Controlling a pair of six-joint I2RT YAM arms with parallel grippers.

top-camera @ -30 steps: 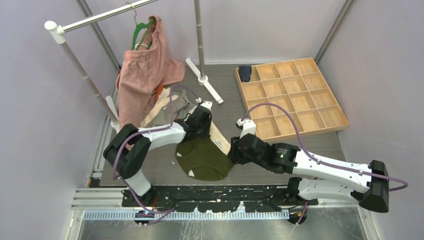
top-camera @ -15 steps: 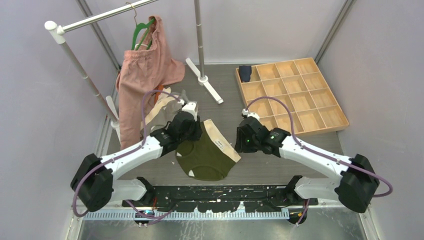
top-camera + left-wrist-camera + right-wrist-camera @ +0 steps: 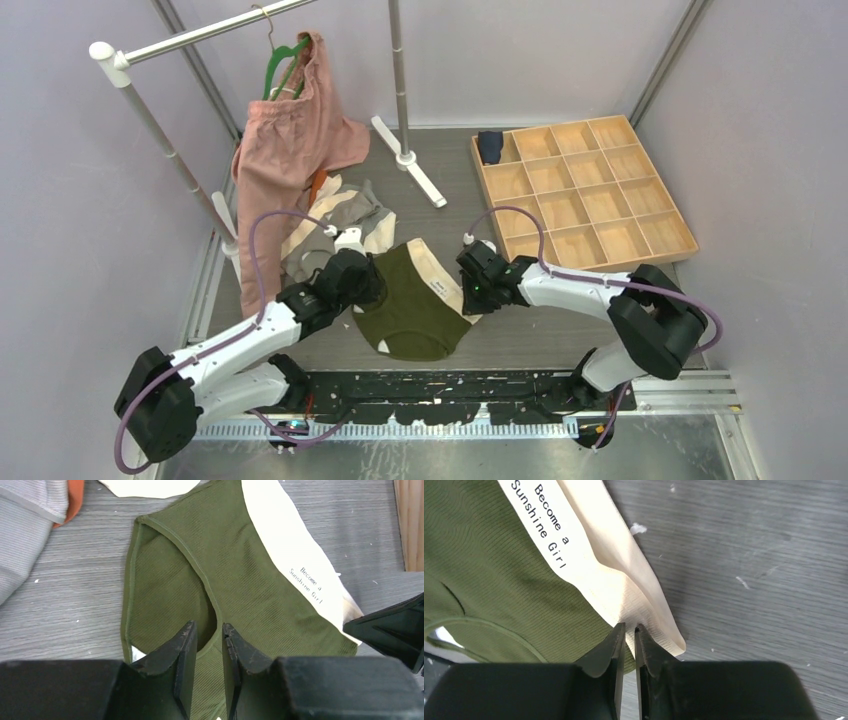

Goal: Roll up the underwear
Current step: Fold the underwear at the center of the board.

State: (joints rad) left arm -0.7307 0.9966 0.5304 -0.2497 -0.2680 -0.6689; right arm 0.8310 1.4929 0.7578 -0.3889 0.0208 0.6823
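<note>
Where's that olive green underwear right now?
In the top view, the olive underwear lies on the table near centre, between the left gripper and the right gripper.

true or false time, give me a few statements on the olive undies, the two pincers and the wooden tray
The olive underwear lies spread out, unrolled. True.
The wooden tray is empty. False: a navy item sits in its far left corner compartment.
The right pincer is at the cream waistband's end. True.
The left pincer is clamped fully shut. False: its jaws stand slightly apart over the olive underwear.
</note>
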